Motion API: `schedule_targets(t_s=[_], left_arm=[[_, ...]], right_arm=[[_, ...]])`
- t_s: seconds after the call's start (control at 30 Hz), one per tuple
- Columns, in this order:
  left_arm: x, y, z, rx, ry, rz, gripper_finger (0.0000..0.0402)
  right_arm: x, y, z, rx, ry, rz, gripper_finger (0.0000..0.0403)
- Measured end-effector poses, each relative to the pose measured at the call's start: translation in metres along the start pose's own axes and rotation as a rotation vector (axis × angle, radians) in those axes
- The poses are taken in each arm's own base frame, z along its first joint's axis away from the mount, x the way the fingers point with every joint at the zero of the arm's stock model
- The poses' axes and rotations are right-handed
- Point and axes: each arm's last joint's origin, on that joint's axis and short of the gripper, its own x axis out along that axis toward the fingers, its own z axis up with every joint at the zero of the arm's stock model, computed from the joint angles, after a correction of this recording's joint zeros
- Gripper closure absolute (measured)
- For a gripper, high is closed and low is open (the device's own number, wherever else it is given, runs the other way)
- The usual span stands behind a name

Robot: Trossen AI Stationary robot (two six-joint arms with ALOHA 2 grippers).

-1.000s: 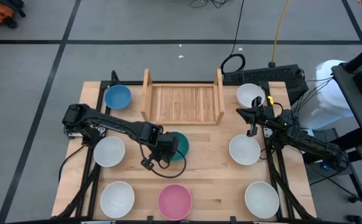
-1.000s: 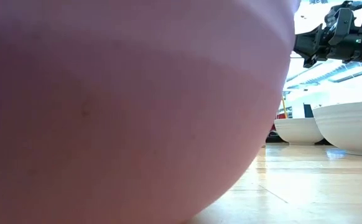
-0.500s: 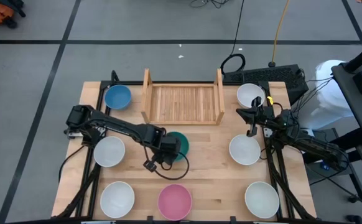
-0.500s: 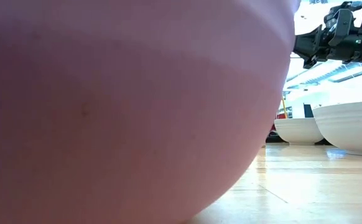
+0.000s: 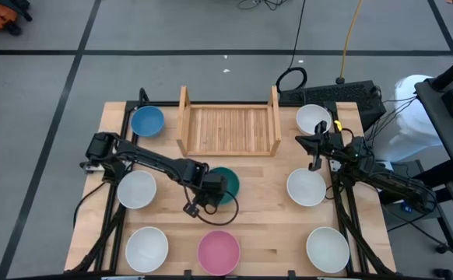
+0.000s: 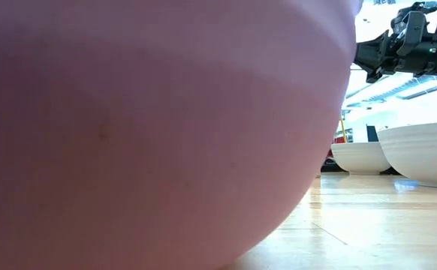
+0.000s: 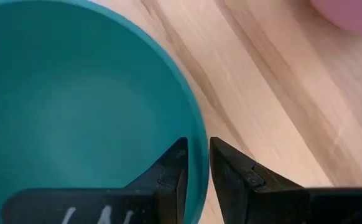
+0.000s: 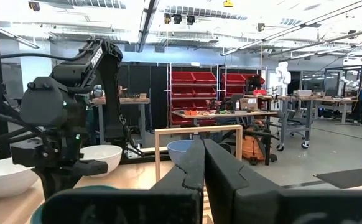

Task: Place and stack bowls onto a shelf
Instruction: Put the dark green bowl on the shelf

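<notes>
I'm watching the small round teal green bowl [image 5: 223, 183] sitting on the wooden tabletop [image 5: 273, 202], just in front of the light-wood slatted shelf [image 5: 229, 128]. My left gripper [image 7: 196, 167] is part open around its rim, one finger inside, one outside. The shelf is lying straight beyond the bowl. My right gripper [image 5: 315, 162] is waiting pressed together, well apart.
</notes>
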Motion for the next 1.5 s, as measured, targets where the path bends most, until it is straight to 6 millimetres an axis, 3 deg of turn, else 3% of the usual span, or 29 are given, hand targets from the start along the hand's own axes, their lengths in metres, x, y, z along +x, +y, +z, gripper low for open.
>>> schedule_targets(t_s=[0.4,0.6,0.83,1.17,1.37,1.5], left_arm=[[0.016,0.001,-0.012,-0.115,0.0,0.053,0.0331],[0.017,0.001,-0.014,-0.189,-0.013,0.078,0.0389],[0.013,0.0,-0.017,-0.239,0.009,0.087,0.0394],[-0.036,0.011,-0.027,-0.366,-0.075,0.184,0.0396],[-0.065,0.035,-0.041,-0.501,-0.145,0.311,0.0396],[-0.073,0.059,-0.056,-0.61,-0.147,0.355,0.0396]], right_arm=[[0.0,0.0,0.0,0.0,0.0,0.0,0.0403],[0.0,0.0,0.0,-0.001,-0.001,-0.001,0.0403],[0.0,0.0,0.0,-0.001,-0.002,-0.001,0.0403],[0.0,0.0,0.001,-0.002,-0.008,0.0,0.0403],[0.0,0.0,0.001,-0.002,-0.009,0.0,0.0403],[0.0,0.0,0.001,-0.002,-0.009,0.0,0.0403]])
